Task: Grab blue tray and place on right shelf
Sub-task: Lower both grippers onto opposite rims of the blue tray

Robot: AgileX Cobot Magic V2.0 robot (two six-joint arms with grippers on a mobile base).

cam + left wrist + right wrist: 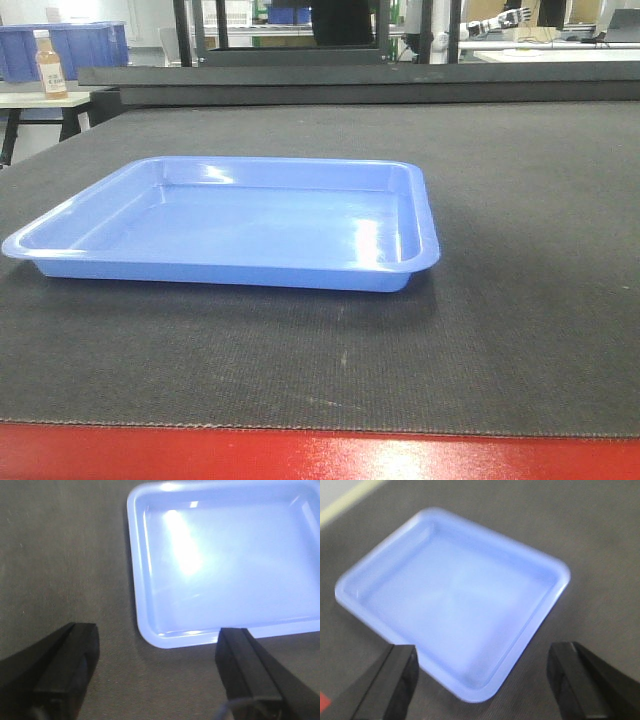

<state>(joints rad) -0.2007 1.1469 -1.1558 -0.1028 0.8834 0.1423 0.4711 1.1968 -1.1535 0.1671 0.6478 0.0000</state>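
Blue tray (pixel 250 225) lay flat and upright on the dark fabric bench (pixel 520 250), left of centre in the front view and set back from the red front edge (pixel 300 455). Its interior was bare, with glare on the glossy floor.

Left wrist view: the left gripper (pixel 157 632) hung above the bench, its jaws spread wide and gripping nothing. The near corner of the tray (pixel 225 565) sat between the two black fingers (pixel 70 655) in the picture. Neither finger touched the rim. The tray's far and right edges were cut off by the frame, and a bright reflection washed out part of its floor.

Right wrist view: the right gripper (pixel 483 652) likewise had its jaws spread, empty, with one rounded corner of the tray (pixel 450 595) lying between them in the frame. This picture was blurred, so rim detail and the gap between jaws and tray were not legible. Only the finger ends showed in either wrist view.

Background of the front view: a dark-blue bin (pixel 70 45) and a small bottle (pixel 50 65) stood on a separate table at upper left, the bin cut off by the frame edge. The bottle's label was too small to read.
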